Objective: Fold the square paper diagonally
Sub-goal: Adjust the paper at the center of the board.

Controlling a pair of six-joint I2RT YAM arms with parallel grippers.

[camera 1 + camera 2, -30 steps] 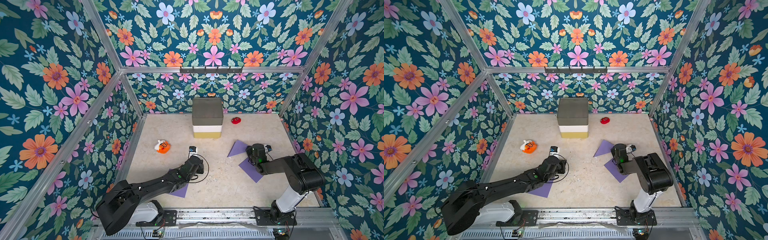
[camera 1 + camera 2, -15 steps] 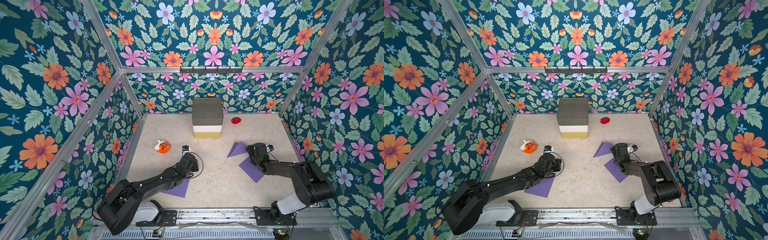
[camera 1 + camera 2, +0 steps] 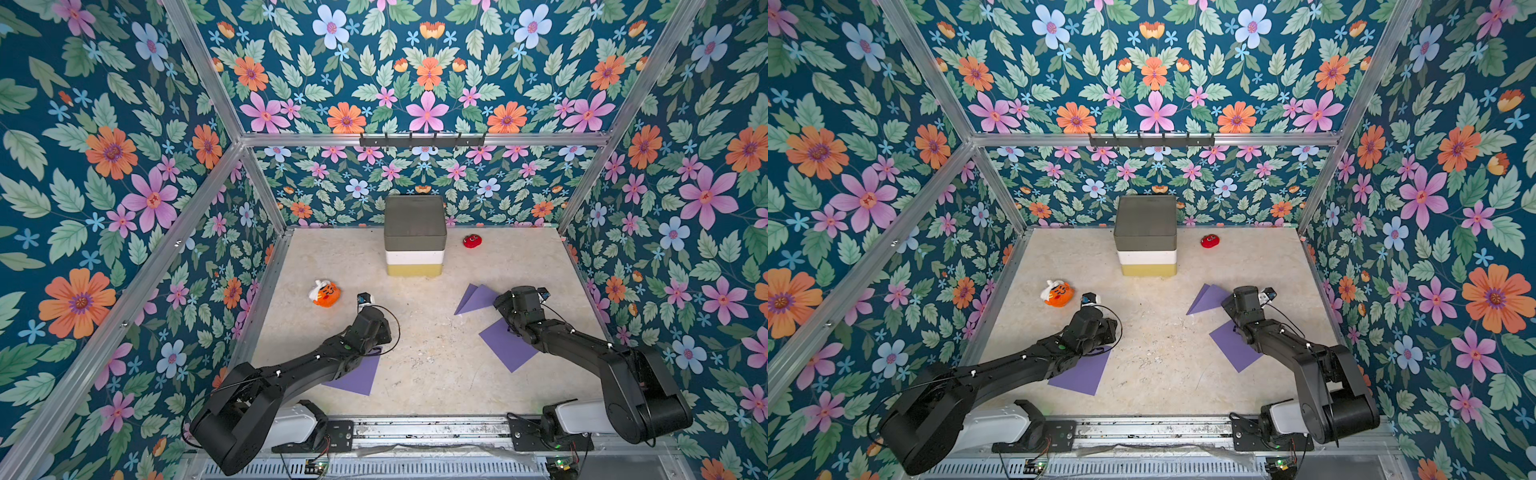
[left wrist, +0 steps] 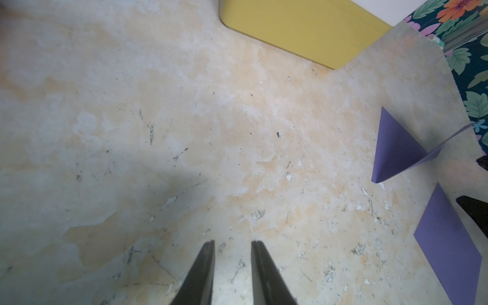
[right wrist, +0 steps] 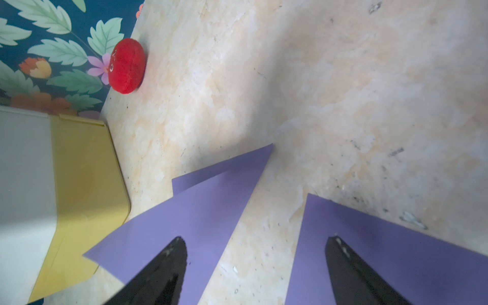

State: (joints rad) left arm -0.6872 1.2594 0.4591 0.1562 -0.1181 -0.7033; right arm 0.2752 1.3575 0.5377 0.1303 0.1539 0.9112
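Note:
A purple paper folded into a triangle [image 3: 473, 300] [image 3: 1208, 300] lies on the table, its upper layer slightly offset [image 5: 200, 216]. A flat purple square sheet [image 3: 505, 349] [image 5: 396, 237] lies just in front of it. My right gripper [image 3: 503, 308] [image 5: 256, 239] hovers open over the bare strip between them, one finger above each paper, holding nothing. Another flat purple sheet [image 3: 357, 374] lies partly under my left arm. The left gripper [image 3: 376, 328] [image 4: 233, 241] stands slightly open over bare table with nothing between its fingers.
A stack of grey, white and yellow bins [image 3: 414, 241] stands at the back middle. A red plush toy [image 3: 472, 241] lies to its right, an orange pumpkin toy [image 3: 325, 293] at the left. Floral walls enclose the table on three sides.
The right gripper's jaws have spread wide beside the folded paper. The left gripper has drawn back to the left, uncovering more of the purple sheet under its arm.

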